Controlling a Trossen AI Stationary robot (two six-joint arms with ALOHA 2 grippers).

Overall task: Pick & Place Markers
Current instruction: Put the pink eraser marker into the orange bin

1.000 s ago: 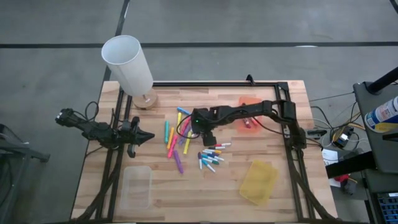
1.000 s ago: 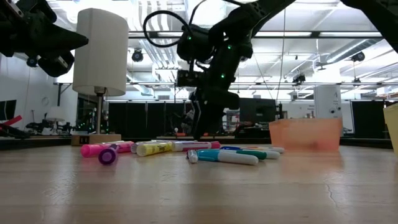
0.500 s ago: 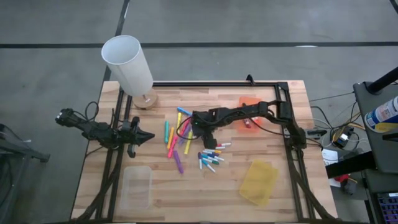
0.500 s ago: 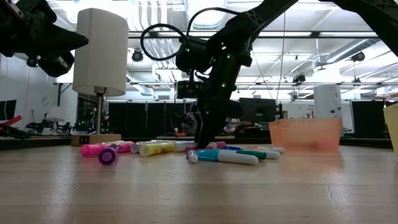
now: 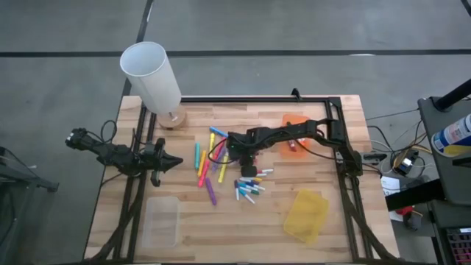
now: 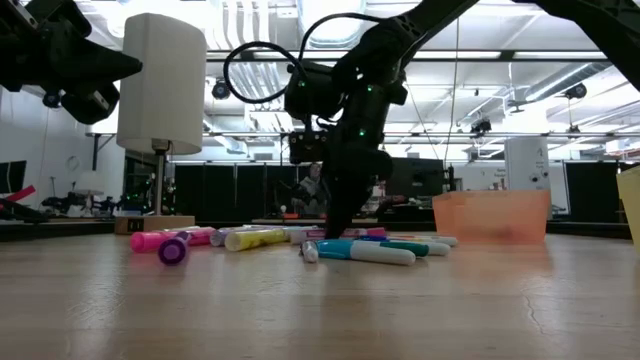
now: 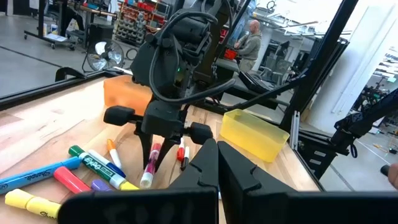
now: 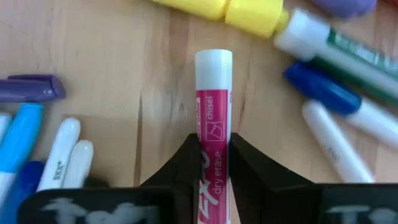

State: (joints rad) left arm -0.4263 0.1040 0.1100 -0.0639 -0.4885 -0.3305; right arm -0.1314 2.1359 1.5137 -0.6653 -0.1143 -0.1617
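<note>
The right claw [image 8: 214,158] is clenched on a pink marker [image 8: 213,118] lying on the table [image 8: 93,37].

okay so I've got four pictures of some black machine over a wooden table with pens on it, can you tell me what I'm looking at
It is a robot with two dark arms at a wooden table. One picture looks straight down, one sits at table height, and two come from cameras on the wrists. Coloured markers lie scattered mid-table, with a lamp and small plastic bins around them. The right gripper is down among the markers, its fingers closed on a pink marker. The left gripper waits shut at the table's left side.
</note>
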